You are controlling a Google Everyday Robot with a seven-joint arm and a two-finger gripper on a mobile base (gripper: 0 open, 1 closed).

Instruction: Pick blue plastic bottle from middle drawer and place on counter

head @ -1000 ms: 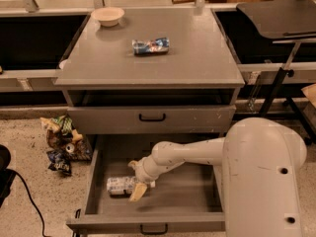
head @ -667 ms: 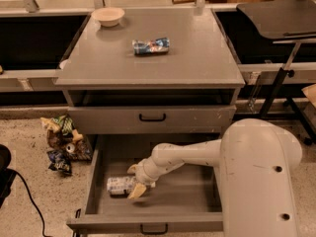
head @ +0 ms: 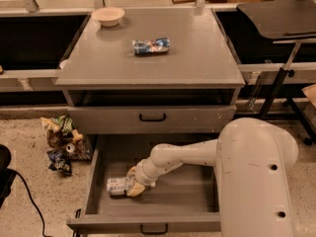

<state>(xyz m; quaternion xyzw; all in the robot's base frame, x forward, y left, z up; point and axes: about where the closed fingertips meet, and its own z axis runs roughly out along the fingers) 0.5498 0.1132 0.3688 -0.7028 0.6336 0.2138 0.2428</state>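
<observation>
The blue plastic bottle (head: 116, 185) lies on its side on the floor of the open middle drawer (head: 148, 224), towards the drawer's left side. My white arm reaches down into the drawer from the right. My gripper (head: 134, 183) is at the bottle's right end, low in the drawer and over that end of the bottle. The counter (head: 187, 58) is the grey top of the cabinet, above and behind the drawer.
A blue-and-silver drink can (head: 150, 46) and a pale bowl (head: 108, 16) sit on the counter. The shallower handled drawer (head: 152, 118) above is closed. Snack wrappers (head: 61, 142) lie on the floor to the left. A black stand table (head: 281, 16) is at right.
My gripper has moved slightly down at the bottle's right end. The bottle has stayed in place.
</observation>
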